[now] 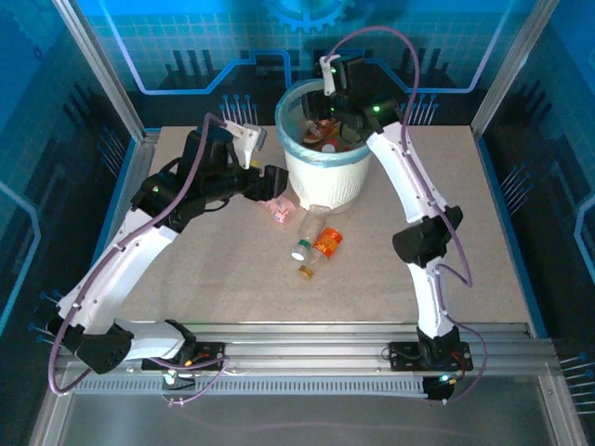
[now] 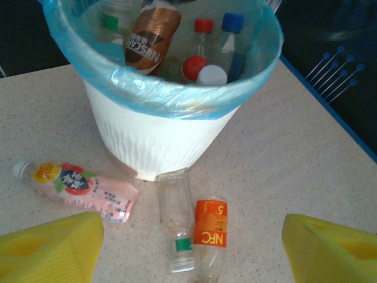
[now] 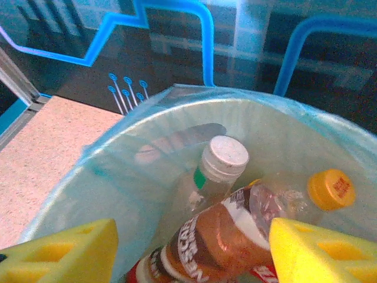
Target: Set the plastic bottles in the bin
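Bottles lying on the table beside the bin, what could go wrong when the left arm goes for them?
The clear bottle and the orange-labelled bottle lie side by side, right at the base of the bin, so the open left end effector might nudge one away or bump the bin. The brown bottle leans up near the rim; further drops could bounce out.

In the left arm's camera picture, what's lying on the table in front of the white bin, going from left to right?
A pink bottle, then a clear bottle with a green band, then an orange-labelled NFC bottle.
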`<state>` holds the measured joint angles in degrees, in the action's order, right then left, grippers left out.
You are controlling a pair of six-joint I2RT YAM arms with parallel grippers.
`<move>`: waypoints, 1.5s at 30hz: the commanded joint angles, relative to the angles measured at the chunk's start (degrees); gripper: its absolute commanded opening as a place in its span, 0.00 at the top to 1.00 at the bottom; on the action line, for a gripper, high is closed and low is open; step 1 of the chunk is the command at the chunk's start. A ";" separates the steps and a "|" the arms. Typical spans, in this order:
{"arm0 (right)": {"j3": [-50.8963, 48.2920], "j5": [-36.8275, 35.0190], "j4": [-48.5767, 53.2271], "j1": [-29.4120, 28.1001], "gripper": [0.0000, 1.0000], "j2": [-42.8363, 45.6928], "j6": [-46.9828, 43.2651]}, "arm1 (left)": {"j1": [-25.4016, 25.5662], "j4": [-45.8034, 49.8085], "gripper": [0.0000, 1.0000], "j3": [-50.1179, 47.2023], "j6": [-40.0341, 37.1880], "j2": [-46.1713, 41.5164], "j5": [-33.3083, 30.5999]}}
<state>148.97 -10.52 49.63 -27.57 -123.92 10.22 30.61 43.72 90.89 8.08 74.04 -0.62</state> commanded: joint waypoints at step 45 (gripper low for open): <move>-80.04 11.94 -7.29 -26.10 0.25 34.74 -53.35 | 0.24 -4.65 0.07 -46.36 -15.34 -37.48 4.49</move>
<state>70.22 -9.43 39.20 -56.82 -91.44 -28.80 30.61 43.24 45.06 6.15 37.93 -2.90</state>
